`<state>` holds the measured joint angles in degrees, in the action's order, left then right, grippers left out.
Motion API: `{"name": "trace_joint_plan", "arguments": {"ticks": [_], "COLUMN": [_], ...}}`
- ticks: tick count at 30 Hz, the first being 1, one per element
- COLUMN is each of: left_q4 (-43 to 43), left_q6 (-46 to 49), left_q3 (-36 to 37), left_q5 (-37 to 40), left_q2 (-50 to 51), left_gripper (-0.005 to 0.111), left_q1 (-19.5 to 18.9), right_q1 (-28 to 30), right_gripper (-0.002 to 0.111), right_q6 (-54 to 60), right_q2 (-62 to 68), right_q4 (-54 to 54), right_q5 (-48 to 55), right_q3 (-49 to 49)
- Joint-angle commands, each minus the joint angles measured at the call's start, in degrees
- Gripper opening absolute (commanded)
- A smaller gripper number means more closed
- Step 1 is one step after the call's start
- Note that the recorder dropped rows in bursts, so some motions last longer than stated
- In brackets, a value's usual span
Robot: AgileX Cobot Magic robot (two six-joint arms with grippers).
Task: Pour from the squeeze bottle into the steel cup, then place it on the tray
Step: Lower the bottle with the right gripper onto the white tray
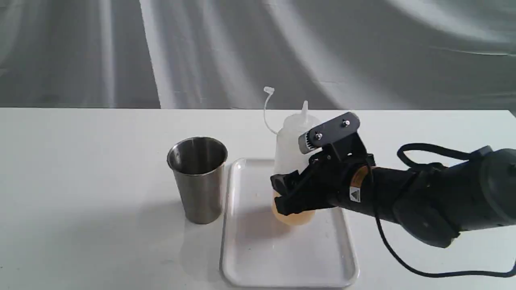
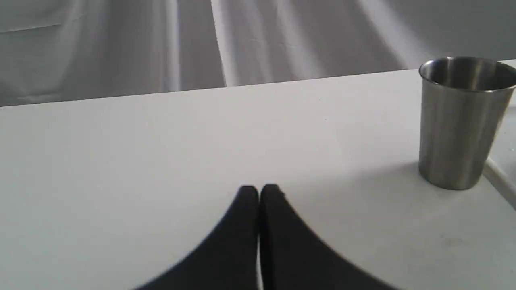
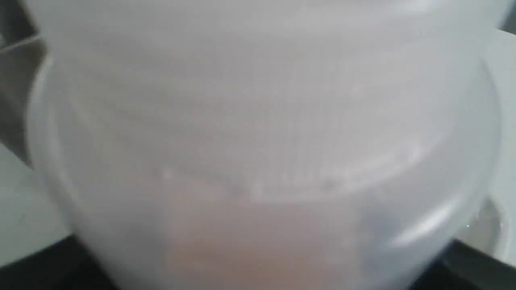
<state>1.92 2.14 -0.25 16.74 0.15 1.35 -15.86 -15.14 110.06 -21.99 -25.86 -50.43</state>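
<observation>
Right fingers (image 1: 283,208) pinch bottle (image 1: 292,149) low on its body, beside the liquid's weight, probably to set it down on the tray. Left fingers (image 2: 250,201) pressed together, idle over table (image 2: 121,161). Bottle upright, being lowered above the tray (image 1: 250,249). Cup (image 1: 199,181) at its 9 o'clock, just off the rim, within pouring reach. Bottle translucent white, amber liquid only at base, nozzle uncapped, strap curling toward 11 o'clock.

There is one squeeze bottle (image 1: 291,141), one steel cup (image 1: 198,179) and one tray (image 1: 258,257), with a single counter (image 1: 80,181) carrying them. Two claws show: one right claw (image 1: 280,197) and one left claw (image 2: 259,193).
</observation>
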Motion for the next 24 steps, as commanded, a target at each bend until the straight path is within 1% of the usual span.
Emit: {"name": "trace_joint_plan", "arguments": {"ticks": [1,6,24], "left_q4": [0.0,0.0,0.0], "left_q6": [-0.1,-0.1,-0.1], "left_q3": [0.3,0.3,0.3], "left_q5": [-0.4,-0.4,-0.4], "left_q2": [-0.1,-0.1,-0.1], "left_gripper": [0.000,0.000,0.000], "left_q1": [-0.1,-0.1,-0.1], "right_q1": [-0.9,-2.2,-2.2], "right_gripper": [0.027,0.027,0.027], "right_q6": [1.6,4.0,6.3], "right_q2": [0.0,0.9,1.6], "right_q4": [0.6,1.2,1.6], "right_q5": [-3.4,-3.5,-3.0], "right_q3": [-0.1,-0.1,-0.4]}}
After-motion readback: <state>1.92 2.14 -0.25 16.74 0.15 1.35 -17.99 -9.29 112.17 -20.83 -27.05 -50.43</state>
